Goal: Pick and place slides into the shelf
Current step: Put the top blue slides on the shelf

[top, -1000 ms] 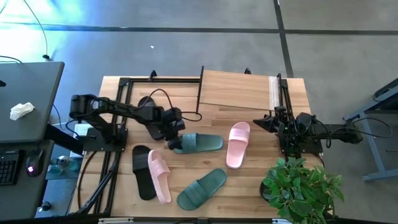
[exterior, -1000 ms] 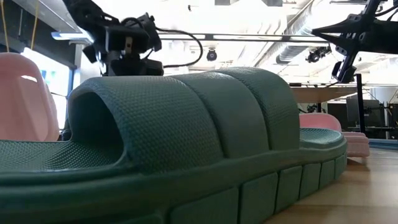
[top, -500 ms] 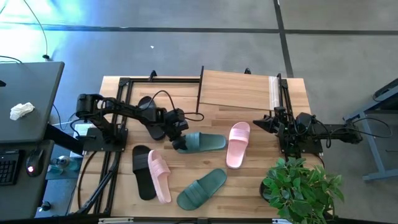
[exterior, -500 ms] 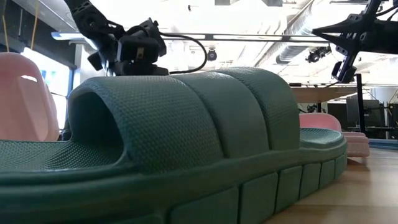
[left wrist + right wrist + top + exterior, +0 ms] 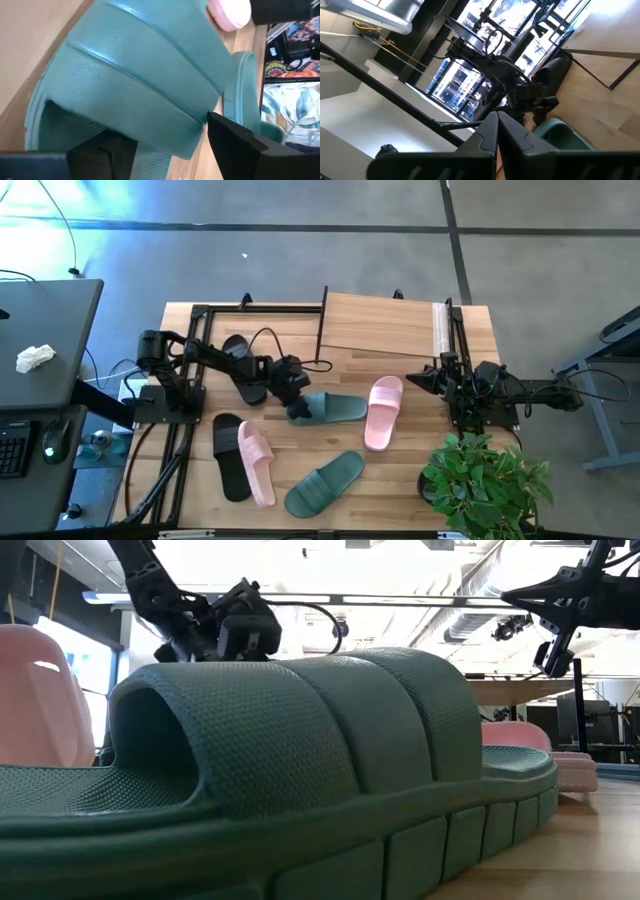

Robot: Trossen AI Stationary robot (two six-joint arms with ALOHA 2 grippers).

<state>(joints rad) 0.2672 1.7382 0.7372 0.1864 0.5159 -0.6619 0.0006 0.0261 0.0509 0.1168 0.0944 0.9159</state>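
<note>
The left arm is stretched toward mid-table, its left gripper [image 5: 297, 408] about half open. The right gripper [image 5: 413, 379] is held closed at the right side.

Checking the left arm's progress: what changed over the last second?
The left gripper and the green slide at its fingers shifted toward the pink slide; one finger sits under the strap, grip unclear. The right gripper, shut, and the other slides stayed put.

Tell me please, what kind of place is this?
Probably a robotics lab or workshop. Two dark robot arms are mounted on a butcher-block wooden tabletop, the concrete floor is bare, and exposed ceiling ducts run overhead.
</note>
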